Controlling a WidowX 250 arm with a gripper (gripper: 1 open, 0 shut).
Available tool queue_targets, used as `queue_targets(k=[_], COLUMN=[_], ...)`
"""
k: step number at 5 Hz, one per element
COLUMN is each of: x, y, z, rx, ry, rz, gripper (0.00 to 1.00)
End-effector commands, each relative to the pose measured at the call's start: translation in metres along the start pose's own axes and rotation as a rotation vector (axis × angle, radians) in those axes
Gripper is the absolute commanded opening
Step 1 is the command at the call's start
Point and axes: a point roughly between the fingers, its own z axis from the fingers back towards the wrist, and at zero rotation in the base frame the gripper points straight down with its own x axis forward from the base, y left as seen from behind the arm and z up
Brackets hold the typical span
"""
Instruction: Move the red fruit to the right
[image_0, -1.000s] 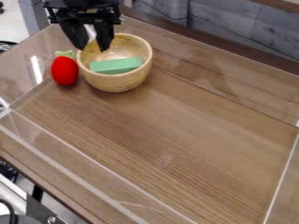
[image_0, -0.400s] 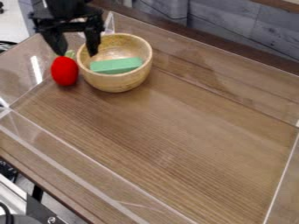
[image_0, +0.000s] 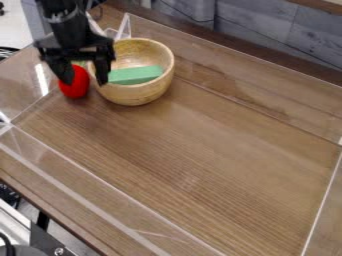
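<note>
On the left, some floor is showing past the edge of the brown wooden bench (image_0: 201, 160). Pale lines are running along the bench near that edge. The red fruit (image_0: 79, 82) is sitting on the bench, just beside the left side of the round bowl (image_0: 134, 92). The black tool (image_0: 80, 72) is reaching down over the red fruit, and its two sides are spreading wide apart. A flat green piece (image_0: 135, 75) is lying in the bowl. Farther right, the bench is showing its wood stripes, and another pale line is running near its right side.
</note>
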Motion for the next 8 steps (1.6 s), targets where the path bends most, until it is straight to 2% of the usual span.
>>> queue_targets(k=[1,2,3,4,5,6,7,8], x=[0.004,0.002,0.002,0.01,0.019,0.013,0.01,0.02], y=[0.001,0.0,-0.003,-0.014,-0.039,-0.061,-0.067,-0.082], z=[-0.011,-0.007,0.007,0.025,0.045,0.045,0.047,0.061], rx=[0.021,0.034,0.032,0.009,-0.033,-0.051,-0.064,-0.067], ry=[-0.028,-0.027,-0.028,-0.031,-0.027,-0.031,-0.034,-0.04], rz=[0.021,0.043,0.063,0.042,0.019,-0.031,-0.065,-0.044], gripper=[1.0,0.0,0.0,0.0,0.0,0.0,0.0,0.0])
